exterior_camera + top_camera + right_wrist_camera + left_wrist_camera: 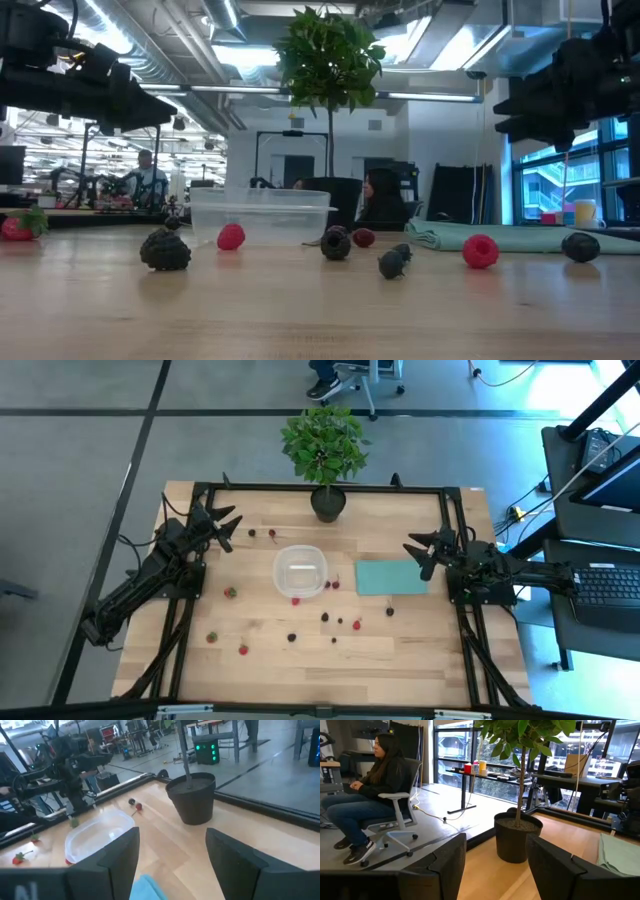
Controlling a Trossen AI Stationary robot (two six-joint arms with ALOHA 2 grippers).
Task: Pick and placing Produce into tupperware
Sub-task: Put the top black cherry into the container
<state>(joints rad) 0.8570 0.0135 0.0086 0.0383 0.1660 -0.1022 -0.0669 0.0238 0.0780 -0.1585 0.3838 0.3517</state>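
The tupperware point(300, 572) is a clear, shallow, squarish container standing on its base mid-table, also in the low view point(260, 214) and the right wrist view point(97, 836). Tiny red berries point(230, 592) and dark berries point(292, 637) lie scattered on the wood around it, mostly toward the near edge; the low view shows a red berry point(481, 251) and a dark berry point(165, 250). My left gripper point(226, 526) hovers open at the far left, above the table. My right gripper point(421, 553) hovers open over the right end of the teal sheet. Each holds nothing.
A flat teal sheet point(390, 576) lies right of the tupperware. A leafy potted plant point(327, 502) stands at the middle of the far edge. Black frame rails point(330, 487) run round the table. A seated person point(370, 795) shows in the room beyond.
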